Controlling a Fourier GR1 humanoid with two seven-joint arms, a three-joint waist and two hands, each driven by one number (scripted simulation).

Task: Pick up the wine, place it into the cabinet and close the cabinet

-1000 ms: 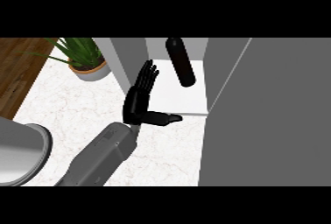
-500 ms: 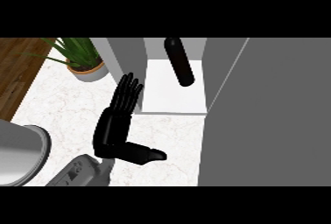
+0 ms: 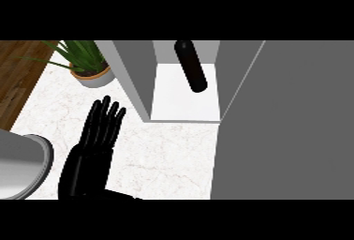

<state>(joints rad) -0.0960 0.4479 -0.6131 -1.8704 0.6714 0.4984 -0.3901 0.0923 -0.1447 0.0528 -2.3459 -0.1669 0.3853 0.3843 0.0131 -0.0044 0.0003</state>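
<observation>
Change: since the earlier frames the hand has drawn back from the cabinet's shelf, toward the lower edge of the view; the wine has stayed where it was inside the cabinet
Left hand [image 3: 93, 150]: lowest in view, left of the cabinet, above the bench [image 3: 166, 154]; fingers [image 3: 105, 117] straight and side by side, pointing up the view, holding nothing; which arm it belongs to is judged only from its place at the view's left
Grey rounded object [image 3: 21, 164]: at the left edge, well left of the cabinet; too cropped to name
Cabinet [image 3: 135, 75]: open; white shelf floor [image 3: 183, 101] bare toward its front edge; a wide grey panel [image 3: 283, 122] fills the right side
Wine [image 3: 192, 65]: dark bottle inside the cabinet, toward the back of the shelf
Potted plant [image 3: 86, 65]: just left of the cabinet, on the bench, far side
</observation>
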